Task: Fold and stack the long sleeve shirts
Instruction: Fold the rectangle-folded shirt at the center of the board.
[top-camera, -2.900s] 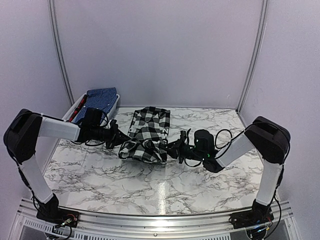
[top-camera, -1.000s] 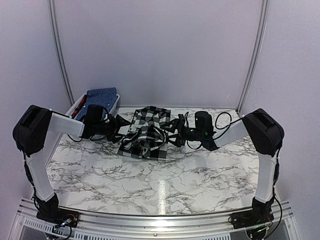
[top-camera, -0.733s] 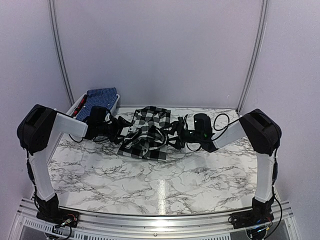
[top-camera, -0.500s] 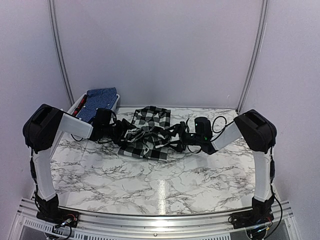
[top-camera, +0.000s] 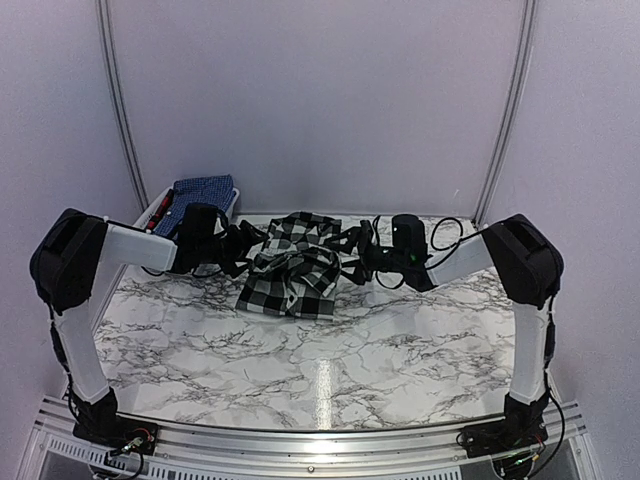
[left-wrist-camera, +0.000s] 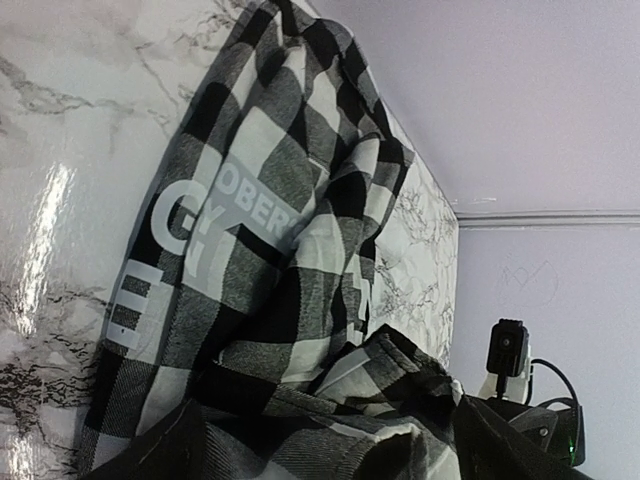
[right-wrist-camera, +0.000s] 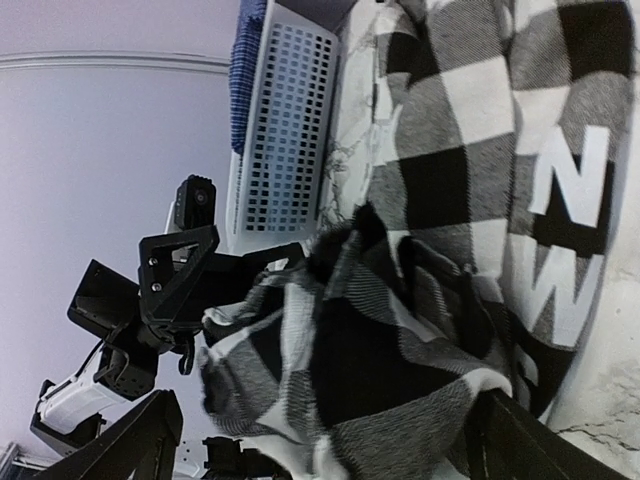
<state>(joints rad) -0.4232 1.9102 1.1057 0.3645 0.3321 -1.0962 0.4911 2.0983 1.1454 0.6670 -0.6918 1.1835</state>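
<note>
Left gripper (top-camera: 248, 254) and right gripper (top-camera: 349, 258), jaws wide, flank the bunched checked shirt (top-camera: 290, 278) near the bench (top-camera: 420, 335) far edge.

Fingertips at the cloth's edges, fingers cropped at the frame edges

From above, the tips of the left gripper (top-camera: 246, 256) and right gripper (top-camera: 344, 262) show at the edges of the bunched checked shirt (top-camera: 290, 272). Both wrist views cut off the fingers (left-wrist-camera: 165, 452) at the bottom corners, and folds cover part of the shirt's white lettering. At upper left, the left arm (top-camera: 130, 245) hides the near part of the blue shirt (top-camera: 203, 192) and basket (top-camera: 233, 203); the blue print is too small to make out.
</note>
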